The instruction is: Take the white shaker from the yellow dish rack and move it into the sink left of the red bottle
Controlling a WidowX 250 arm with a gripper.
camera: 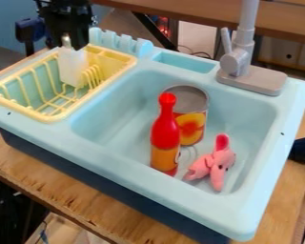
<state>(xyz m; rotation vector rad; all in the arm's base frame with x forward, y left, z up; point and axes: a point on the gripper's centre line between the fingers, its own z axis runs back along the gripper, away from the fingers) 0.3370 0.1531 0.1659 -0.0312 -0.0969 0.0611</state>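
Black two-finger gripper (67, 43) clasping a white blocky object (72, 69), yellow plastic rack (48, 116) below, pale-blue plastic sink (120, 153) alongside, wooden table (21, 164) beneath, brown wooden surface (180, 14) behind.

A red bottle (166, 138), a can (191, 114) and a pink toy (212, 163) sat in the blue sink (114, 131), near the yellow rack (61, 114).

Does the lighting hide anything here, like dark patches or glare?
Camera view: soft, fairly even light on the pale blue sink, no harsh glare hiding the red bottle; grey shade inside the open can; detail lost in the gripper's black parts; deep darkness below the wooden table, lower left.
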